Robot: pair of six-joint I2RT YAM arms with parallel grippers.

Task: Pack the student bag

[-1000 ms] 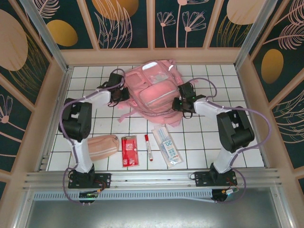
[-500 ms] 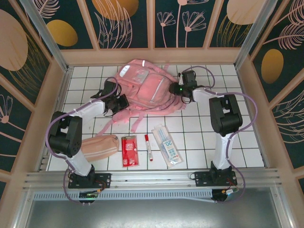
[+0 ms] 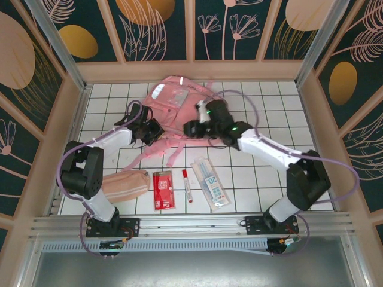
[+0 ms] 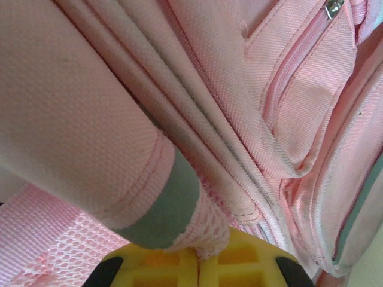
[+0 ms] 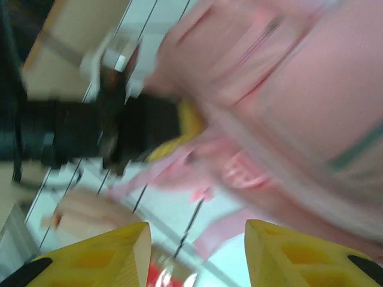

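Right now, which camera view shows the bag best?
The top external view: the bag shows nearly whole on the table, straps trailing toward the near edge. The left wrist view sits close against its zipper and a grey strip; the right wrist view shows its side, blurred.

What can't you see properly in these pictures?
- Top external: the right arm covers the middle of the student bag, so its zips are hidden.
- Top external: the left arm hides one end of the pencil pouch; the print on the red booklet is too small.
- Right wrist: blur smears the bag beyond the open right gripper.
- Left wrist: the bottom edge cuts off the left gripper, shut on bag fabric.
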